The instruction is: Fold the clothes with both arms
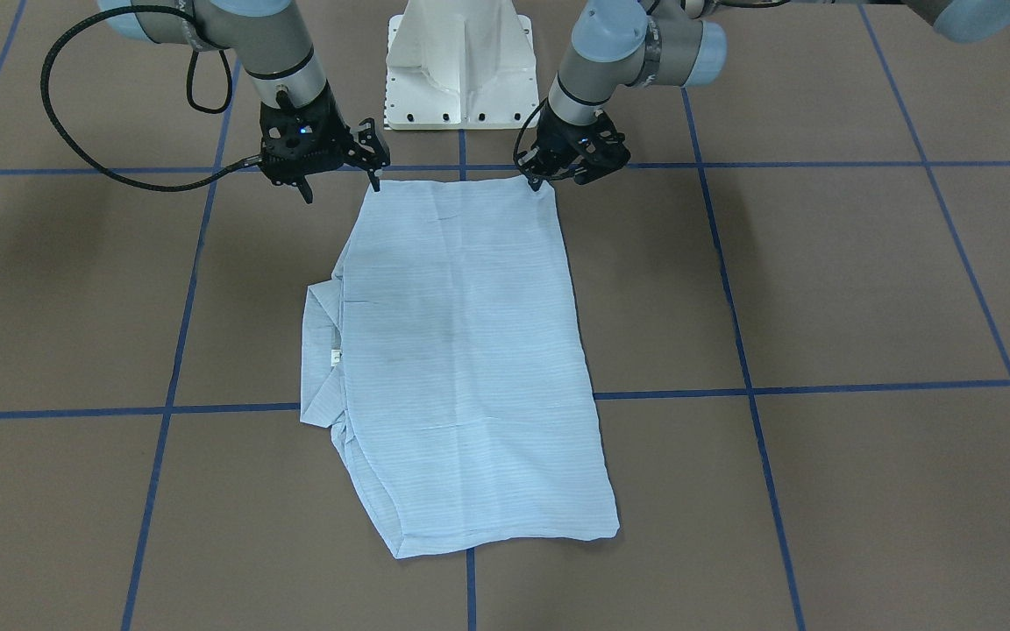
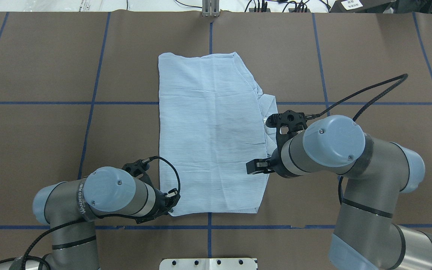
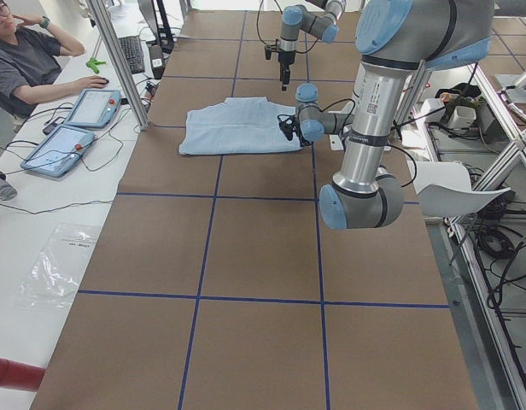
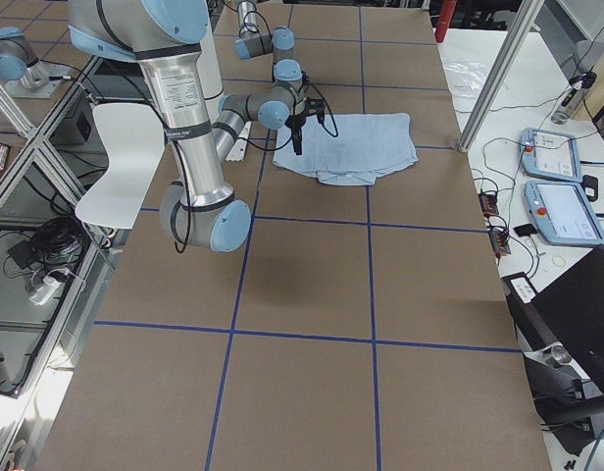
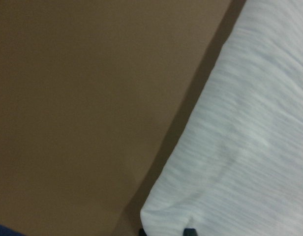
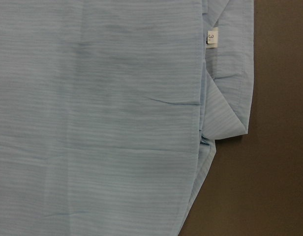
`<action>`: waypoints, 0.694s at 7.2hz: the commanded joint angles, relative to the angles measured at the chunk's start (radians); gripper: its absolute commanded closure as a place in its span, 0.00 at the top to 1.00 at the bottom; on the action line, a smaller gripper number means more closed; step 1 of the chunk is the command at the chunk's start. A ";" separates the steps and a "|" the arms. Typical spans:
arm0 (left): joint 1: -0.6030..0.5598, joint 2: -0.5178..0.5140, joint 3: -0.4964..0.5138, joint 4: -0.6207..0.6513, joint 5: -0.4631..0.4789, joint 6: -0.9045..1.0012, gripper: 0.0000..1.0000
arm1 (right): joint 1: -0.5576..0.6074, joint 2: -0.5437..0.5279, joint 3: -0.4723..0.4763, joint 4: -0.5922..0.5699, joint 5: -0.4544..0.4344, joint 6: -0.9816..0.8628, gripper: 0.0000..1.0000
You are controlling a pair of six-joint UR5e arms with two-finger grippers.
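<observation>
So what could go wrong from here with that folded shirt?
1. The left gripper sits at one of the shirt's two corners nearest the robot, and the right gripper hovers above the collar-side edge. If only one catches the thin cloth, the next fold would likely come out skewed.
2. The shirt lies in layers, with the collar sticking out on one side. Pinching just the top layer could pull the stack apart.

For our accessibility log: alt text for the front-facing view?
A folded pale-blue shirt lies flat on the brown table, collar sticking out at view-left. The right gripper hovers above its collar-side edge and the left gripper is at one of its two corners nearest the robot.
</observation>
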 commanded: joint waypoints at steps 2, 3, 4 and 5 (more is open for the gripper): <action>-0.024 -0.006 -0.042 0.010 -0.008 0.001 0.00 | -0.082 0.012 -0.002 0.000 -0.092 0.140 1.00; -0.026 -0.007 -0.042 0.012 -0.008 0.001 0.00 | -0.159 0.018 -0.013 -0.003 -0.153 0.266 1.00; -0.027 -0.007 -0.040 0.012 -0.008 0.001 0.00 | -0.190 0.018 -0.043 -0.002 -0.181 0.357 1.00; -0.027 -0.007 -0.040 0.012 -0.008 0.001 0.00 | -0.199 0.032 -0.082 -0.005 -0.183 0.415 1.00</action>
